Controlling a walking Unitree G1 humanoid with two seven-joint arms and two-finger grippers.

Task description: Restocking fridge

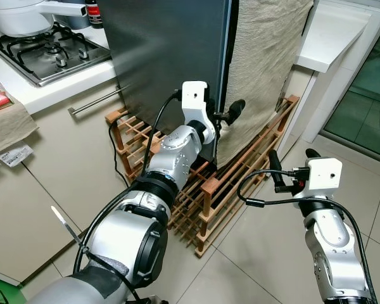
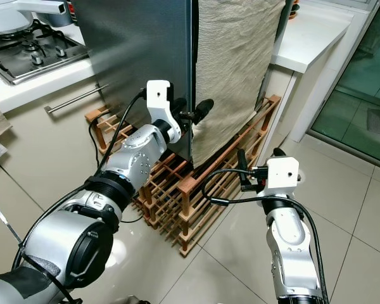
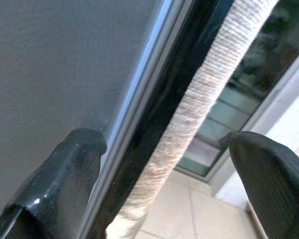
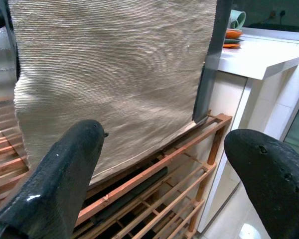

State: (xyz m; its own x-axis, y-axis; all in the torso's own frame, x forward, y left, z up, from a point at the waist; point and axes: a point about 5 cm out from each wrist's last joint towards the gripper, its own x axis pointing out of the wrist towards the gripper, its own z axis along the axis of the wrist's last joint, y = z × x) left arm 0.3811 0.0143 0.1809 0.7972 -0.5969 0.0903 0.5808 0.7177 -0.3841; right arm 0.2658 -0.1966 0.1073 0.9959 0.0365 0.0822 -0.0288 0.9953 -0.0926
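The left claw [image 1: 227, 114] is reaching to the front corner of the dark fridge [image 1: 171, 50], its fingers spread wide on either side of the door edge and the hanging beige cloth [image 1: 266, 69], gripping nothing. The right claw [image 1: 292, 159] is hovering lower, wide open and empty, facing the cloth above the wooden rack [image 1: 209, 190] standing on the tiled floor [image 1: 259, 253].

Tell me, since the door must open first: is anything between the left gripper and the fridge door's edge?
Nothing visible. The left gripper is open at the fridge door edge; only the beige cloth hangs beside it.
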